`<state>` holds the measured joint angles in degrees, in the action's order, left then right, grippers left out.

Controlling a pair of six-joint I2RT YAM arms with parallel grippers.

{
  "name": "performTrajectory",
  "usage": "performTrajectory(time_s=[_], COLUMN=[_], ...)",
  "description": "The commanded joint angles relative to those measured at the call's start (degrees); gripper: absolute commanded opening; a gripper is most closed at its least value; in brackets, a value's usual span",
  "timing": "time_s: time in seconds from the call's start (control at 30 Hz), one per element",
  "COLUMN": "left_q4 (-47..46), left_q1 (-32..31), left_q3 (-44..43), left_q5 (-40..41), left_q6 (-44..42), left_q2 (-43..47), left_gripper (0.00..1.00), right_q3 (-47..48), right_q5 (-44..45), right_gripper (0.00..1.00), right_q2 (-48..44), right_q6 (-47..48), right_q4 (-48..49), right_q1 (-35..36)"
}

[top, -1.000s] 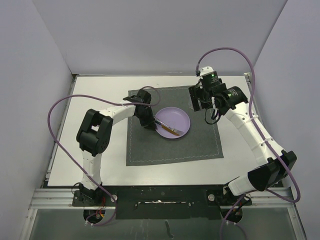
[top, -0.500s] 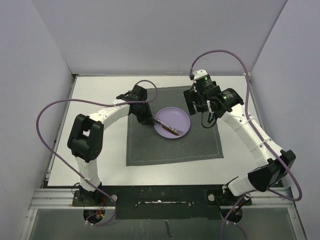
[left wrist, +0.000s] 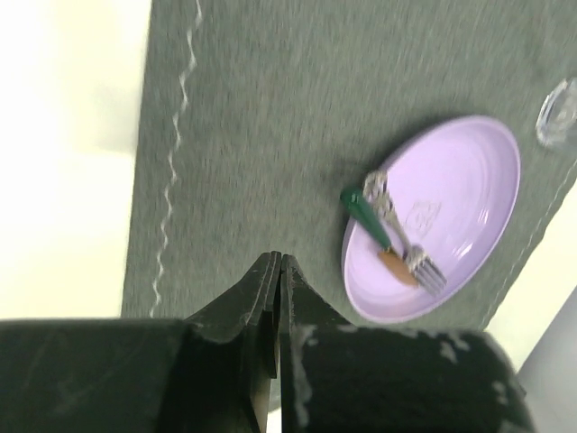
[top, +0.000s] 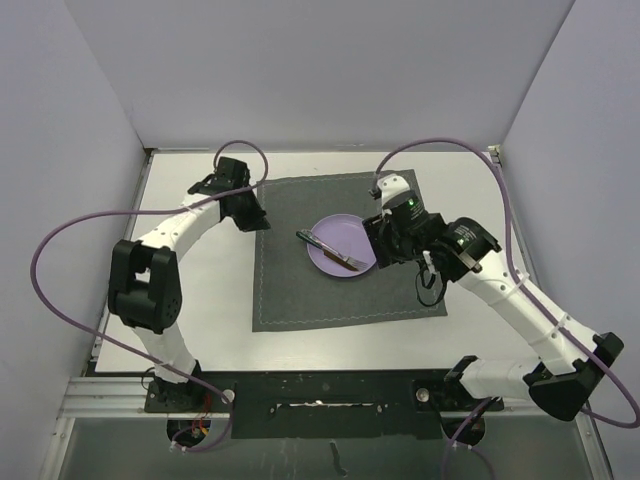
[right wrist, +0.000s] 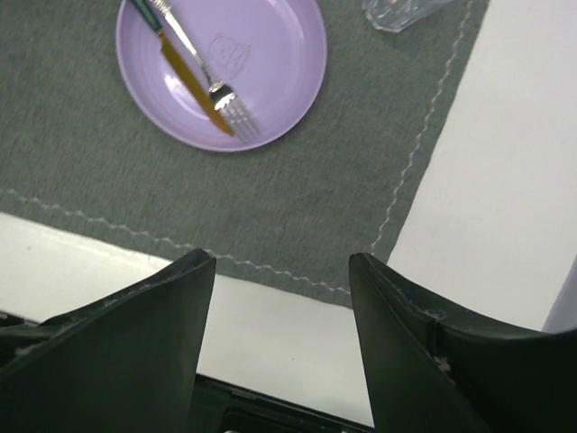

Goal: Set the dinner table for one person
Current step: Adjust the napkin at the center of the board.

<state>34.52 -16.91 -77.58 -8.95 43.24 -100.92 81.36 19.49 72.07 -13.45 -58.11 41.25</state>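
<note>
On the white dinner table lies a dark grey placemat with a lilac plate on it. A green-handled knife and a fork rest side by side on the plate; the knife handle sticks out over its left rim. My left gripper hovers at the mat's back left corner, shut and empty. High up by the plate's right rim is my right gripper, open with nothing between its fingers. The right wrist view has the plate ahead.
A clear glass stands on the mat's far right corner, beyond the plate; it also appears in the left wrist view, glass. The metal-rail front edge runs along the near side. Grey walls close in the table's back and sides.
My left gripper drew back from the plate toward the back left and shut, the knife left on the plate. The right arm swung nearer and left, beside the plate, its jaws narrowing.
</note>
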Motion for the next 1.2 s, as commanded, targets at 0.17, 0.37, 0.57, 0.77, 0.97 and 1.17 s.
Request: performTrajectory(time_s=[0.17, 0.37, 0.57, 0.77, 0.97, 1.17], left_q4=[-6.0, -4.0, -1.2, -0.4, -0.3, -0.7], left_q1=[1.0, 1.2, 1.9, 3.1, 4.4, 5.2], left_q3=[-11.3, -19.2, -24.8, -26.1, -24.8, -24.0], left_q5=[3.4, 4.6, 5.6, 5.5, 5.3, 4.6], left_q6=[-0.6, -0.6, -1.8, -2.8, -3.2, -3.7], left_q2=[-12.8, -20.5, -24.7, -26.5, -26.7, -27.0], left_gripper=[0.00, 0.00, 0.00, 0.00, 0.00, 0.00], right_q3=[-7.4, -8.9, -13.7, -20.1, -23.5, -25.9], right_q5=[-2.4, -1.7, -3.4, -3.9, -3.6, -4.3], right_gripper=[0.61, 0.60, 0.60, 0.58, 0.56, 0.43], right_q2=[-7.7, -9.9, -11.0, -8.6, -3.2, 4.5], right_q6=[-5.4, -6.7, -8.0, -9.9, -10.9, -12.0], right_q4=[1.2, -1.1, -0.7, 1.6, 5.2, 10.1], right_q1=[9.0, 11.5, 12.5, 14.1, 15.2, 16.2])
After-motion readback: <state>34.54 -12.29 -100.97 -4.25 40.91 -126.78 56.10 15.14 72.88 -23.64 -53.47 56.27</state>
